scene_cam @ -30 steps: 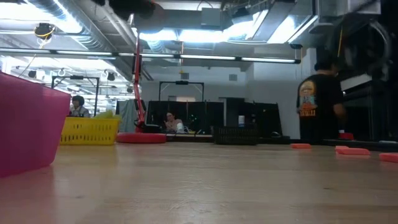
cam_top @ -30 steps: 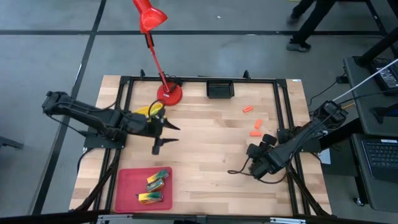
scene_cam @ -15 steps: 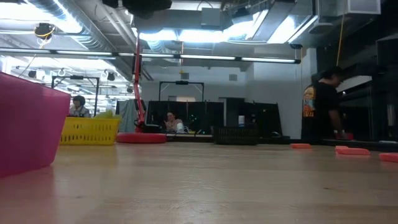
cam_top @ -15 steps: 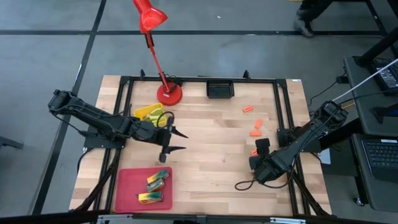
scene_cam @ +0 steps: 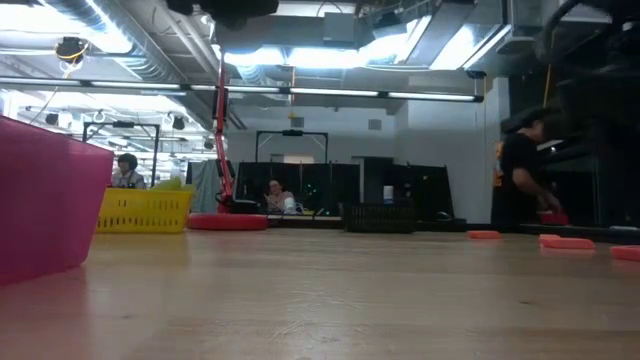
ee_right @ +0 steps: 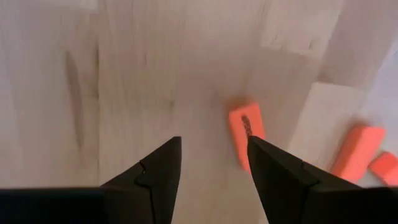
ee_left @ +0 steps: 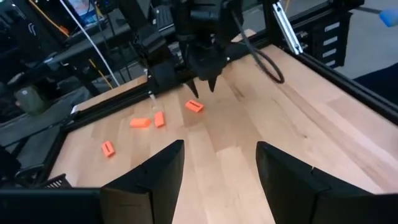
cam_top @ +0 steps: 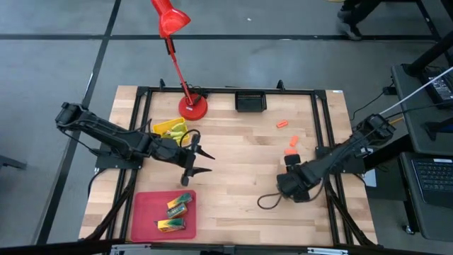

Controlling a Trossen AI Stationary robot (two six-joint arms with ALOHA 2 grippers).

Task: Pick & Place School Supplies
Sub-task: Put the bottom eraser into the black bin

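The left gripper (cam_top: pixel 200 162) hangs over the wooden table (cam_top: pixel 241 191) left of centre, beyond the red tray (cam_top: pixel 145 212); its 2 fingers (ee_left: pixel 149 180) stand well apart with nothing between them. The right gripper (cam_top: pixel 290 164) sits low over the right side of the table, pointing down at the boards; its fingers (ee_right: pixel 152 171) are parted too and hold nothing — 1 orange piece (ee_right: pixel 244 130) lies on the wood just beside one fingertip, 2 more orange pieces (ee_right: pixel 357 148) a little further off.

From above, 1 orange piece (cam_top: pixel 282 125) lies alone toward the far right of the table; another (cam_top: pixel 290 151) shows close by the right gripper; the left wrist view counts 4 orange pieces (ee_left: pixel 140 122) scattered on the boards near that gripper.

3 green-and-yellow boxes (cam_top: pixel 177 207) lie in the red tray at the near left corner — 2 side by side, 1 nearer the front edge. A yellow tray (cam_top: pixel 168 128) stands at the far left, just beside the round base of the red desk lamp (cam_top: pixel 192 108), with something yellow-green in it that cannot be made out; a black tray (cam_top: pixel 250 101) rests at the far edge, middle.

From table height the yellow tray (scene_cam: pixel 145 210), the lamp base (scene_cam: pixel 226 221) and the black tray (scene_cam: pixel 378 218) line the far edge; a person (scene_cam: pixel 522 185) stands beyond the table on the right.
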